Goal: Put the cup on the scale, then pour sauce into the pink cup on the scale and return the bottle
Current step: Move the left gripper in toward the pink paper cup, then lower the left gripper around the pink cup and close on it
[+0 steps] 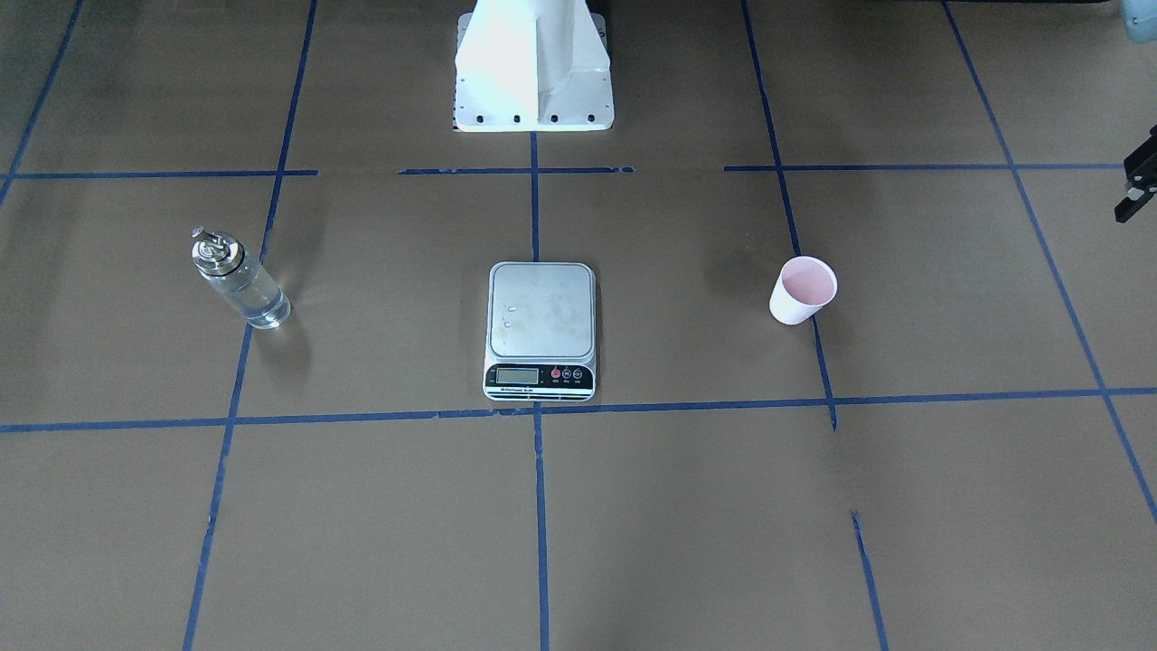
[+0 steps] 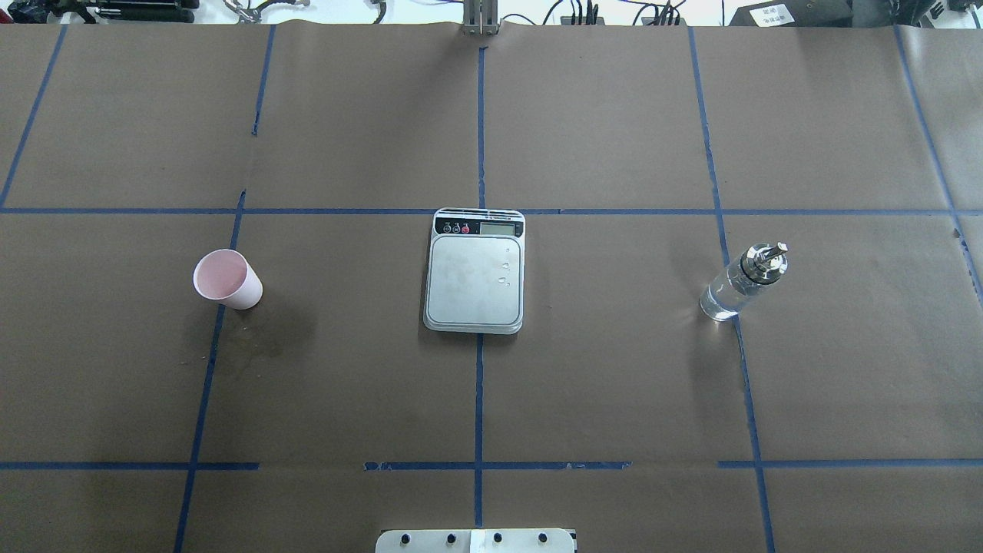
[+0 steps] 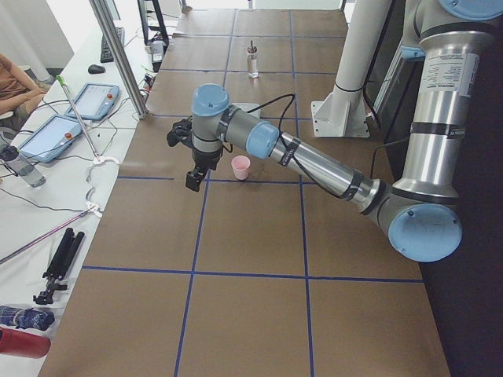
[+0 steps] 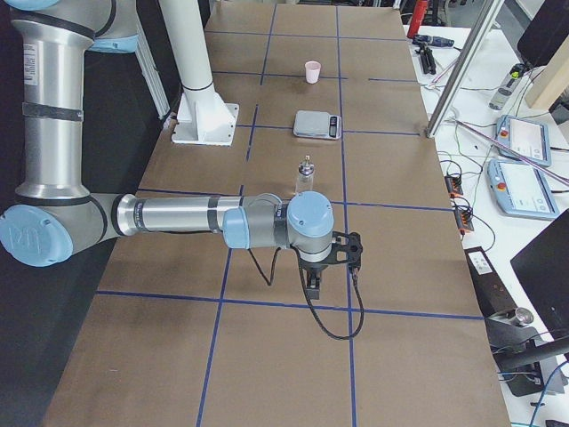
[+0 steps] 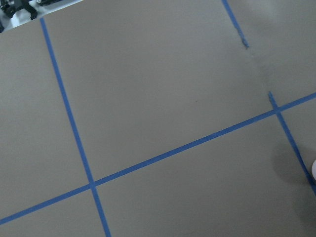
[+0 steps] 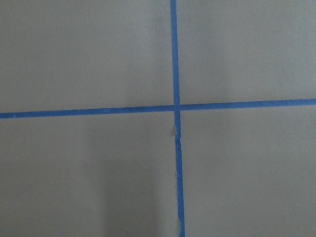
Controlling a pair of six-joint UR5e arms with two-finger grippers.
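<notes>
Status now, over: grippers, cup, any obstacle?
Left gripper, right gripper: holding nothing, opening unclear. Cup upright, apart from scale. Nothing on scale but droplets.

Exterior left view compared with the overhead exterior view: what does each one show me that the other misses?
Only exterior left: the robot's grey-and-blue left arm, its black left gripper hanging near the small pale pink paper cup. Only overhead: the grey display, buttons and droplets on the flat silver kitchen scale. Both: the cup, the clear glass bottle with metal cap, the blue-taped brown table.
</notes>
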